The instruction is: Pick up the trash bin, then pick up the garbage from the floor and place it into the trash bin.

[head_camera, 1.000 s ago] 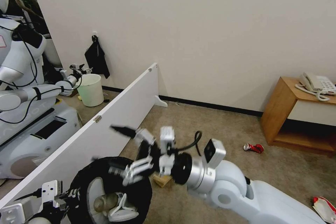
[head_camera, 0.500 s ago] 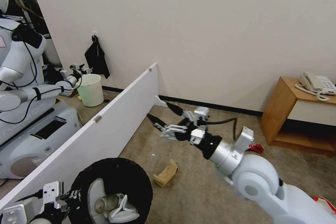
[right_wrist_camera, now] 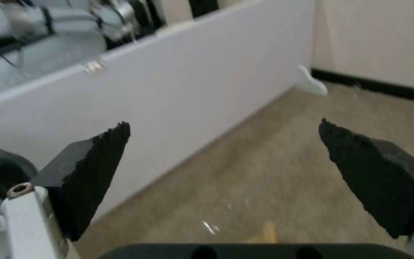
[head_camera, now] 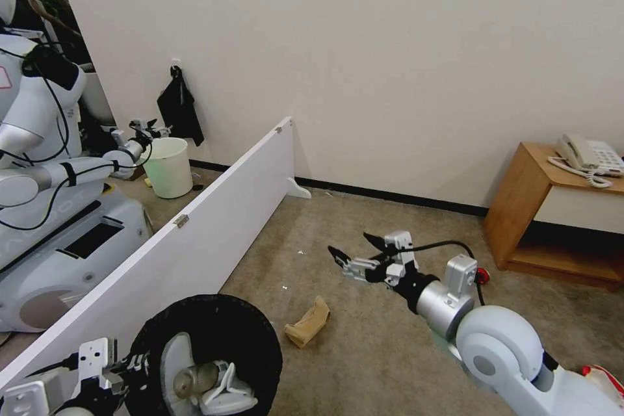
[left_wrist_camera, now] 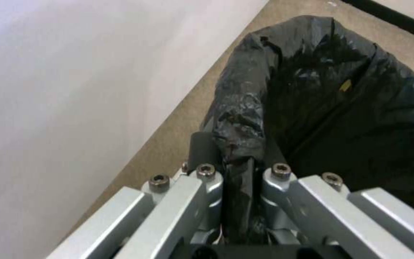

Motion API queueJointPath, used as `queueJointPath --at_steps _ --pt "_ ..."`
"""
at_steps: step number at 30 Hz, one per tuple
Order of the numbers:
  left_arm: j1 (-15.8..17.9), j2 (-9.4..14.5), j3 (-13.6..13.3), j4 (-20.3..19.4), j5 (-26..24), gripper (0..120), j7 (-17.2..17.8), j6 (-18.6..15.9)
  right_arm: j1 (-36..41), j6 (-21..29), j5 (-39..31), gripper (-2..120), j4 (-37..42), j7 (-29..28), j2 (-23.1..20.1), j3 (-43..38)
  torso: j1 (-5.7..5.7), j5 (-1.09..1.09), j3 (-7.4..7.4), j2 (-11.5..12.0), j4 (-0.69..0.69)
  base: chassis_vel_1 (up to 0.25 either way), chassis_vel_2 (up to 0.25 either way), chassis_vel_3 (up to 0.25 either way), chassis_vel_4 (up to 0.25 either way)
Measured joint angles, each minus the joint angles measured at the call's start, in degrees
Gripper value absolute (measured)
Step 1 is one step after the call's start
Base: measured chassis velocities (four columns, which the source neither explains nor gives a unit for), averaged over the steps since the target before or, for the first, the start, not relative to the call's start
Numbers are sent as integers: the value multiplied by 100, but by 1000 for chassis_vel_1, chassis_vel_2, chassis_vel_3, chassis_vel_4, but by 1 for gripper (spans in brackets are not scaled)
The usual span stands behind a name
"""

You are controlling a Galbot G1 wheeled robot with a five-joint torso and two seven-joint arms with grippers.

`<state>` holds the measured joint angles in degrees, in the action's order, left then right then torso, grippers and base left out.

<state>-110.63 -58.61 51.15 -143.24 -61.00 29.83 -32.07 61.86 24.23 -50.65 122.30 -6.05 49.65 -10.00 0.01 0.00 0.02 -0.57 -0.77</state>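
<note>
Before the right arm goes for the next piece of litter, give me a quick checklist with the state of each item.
1. Left gripper shut on the trash bin rim: ok, fingers pinch the black liner.
2. Right gripper open and empty: ok, jaws spread wide with nothing between them.
3. Bin mouth free to take more: ok, a bottle and white slipper lie low inside.
4. Next target in view: ok, the brown paper bag lies on the floor beside the bin, below the right gripper.
5. Gripper lined up over the bag: not ok, it hangs above and past it.
6. Red can: cannot tell, mostly hidden behind the right arm.
</note>
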Motion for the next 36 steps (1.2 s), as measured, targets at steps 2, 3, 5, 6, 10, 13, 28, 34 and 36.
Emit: queueJointPath --at_steps 2,3,5,6,10,13,28,34,36 --pt "-1 1 7 0 -1 4 0 0 42 33 113 100 -148 -44 51 84 0 0 0 0 0 0 0 0 0" --pt "-3 -1 8 0 -2 4 0 0 58 68 237 100 -324 -87 112 188 0 0 0 0 1 0 0 0 0" --pt "-8 -4 8 0 -2 4 0 0 59 148 312 100 -470 -151 171 273 0 0 0 0 1 0 0 0 0" --pt "-15 -7 12 0 -1 4 0 0 62 220 340 100 -593 -195 214 332 0 0 0 0 1 0 0 0 0" --pt "-41 -18 40 0 2 4 0 0 70 351 430 100 -999 -281 404 480 0 0 0 0 1 0 0 0 0" --pt "-52 -20 57 0 2 4 -3 0 44 387 427 100 -1200 -282 524 549 0 -1 0 0 1 0 0 0 0" --pt "-15 -6 99 0 -43 4 -13 2 -711 285 990 100 -2964 -30 1568 1273 0 0 1 0 1 0 0 0 0" --pt "-1 1 106 0 -66 4 -17 4 -970 264 1368 100 -3667 -31 1870 1378 0 0 1 0 1 0 0 0 0" --pt "7 4 115 0 -80 4 -19 5 -1084 270 1643 100 -3985 -26 1982 1393 0 -2 1 0 0 0 0 0 0"
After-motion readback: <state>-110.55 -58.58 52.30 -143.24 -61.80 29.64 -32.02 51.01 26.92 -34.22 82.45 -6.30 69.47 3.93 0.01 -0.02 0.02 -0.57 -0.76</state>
